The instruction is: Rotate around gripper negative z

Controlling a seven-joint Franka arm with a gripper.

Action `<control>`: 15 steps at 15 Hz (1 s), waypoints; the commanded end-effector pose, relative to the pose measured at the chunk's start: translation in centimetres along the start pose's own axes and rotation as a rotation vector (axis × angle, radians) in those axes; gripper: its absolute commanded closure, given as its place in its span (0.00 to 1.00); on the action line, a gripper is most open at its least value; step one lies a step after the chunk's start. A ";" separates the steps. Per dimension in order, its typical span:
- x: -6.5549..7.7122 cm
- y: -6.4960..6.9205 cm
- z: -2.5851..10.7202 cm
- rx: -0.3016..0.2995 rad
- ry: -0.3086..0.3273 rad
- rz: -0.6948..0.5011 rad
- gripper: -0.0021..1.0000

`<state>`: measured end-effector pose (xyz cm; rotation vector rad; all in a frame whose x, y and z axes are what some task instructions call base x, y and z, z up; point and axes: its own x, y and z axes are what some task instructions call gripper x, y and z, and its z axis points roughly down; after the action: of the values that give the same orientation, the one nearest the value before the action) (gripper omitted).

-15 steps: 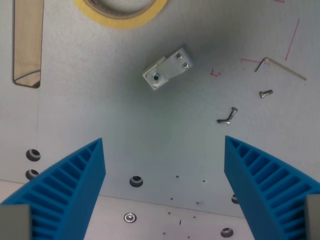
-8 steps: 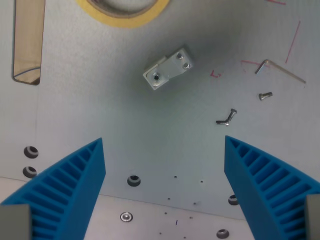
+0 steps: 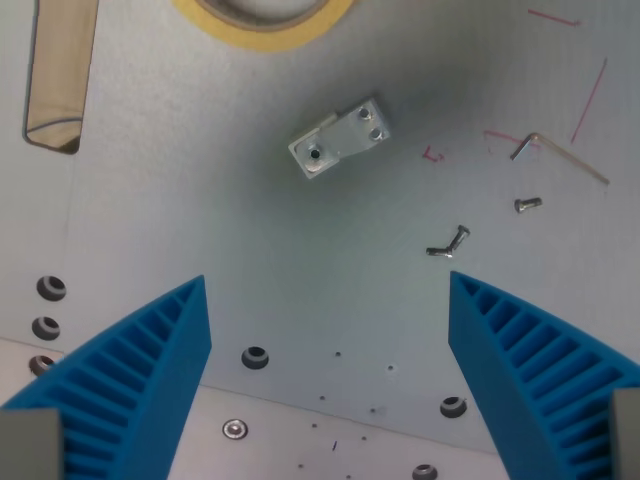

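Blue ribbed gripper (image 3: 328, 375) fingers (image 3: 130, 385) stand wide apart with nothing between them, above the grey plate (image 3: 220, 230). Ahead lies a small metal bracket (image 3: 340, 138), clear of both fingers. Toward the wrist view's right lie two crossed screws (image 3: 448, 242), a single screw (image 3: 527, 204) and a hex key (image 3: 556, 154); yellow tape roll (image 3: 265, 22) sits at the top edge.

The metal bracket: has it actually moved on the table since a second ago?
No. The metal bracket keeps its spacing from the tape roll and Allen key; the whole scene has turned slightly together, so the camera rotated, not the bracket.
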<state>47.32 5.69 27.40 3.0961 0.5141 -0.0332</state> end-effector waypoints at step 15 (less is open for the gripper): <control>0.0 0.0 -0.3 -0.002 0.006 -0.327 0.00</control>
<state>47.32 5.69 27.40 3.0371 0.7980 -0.0336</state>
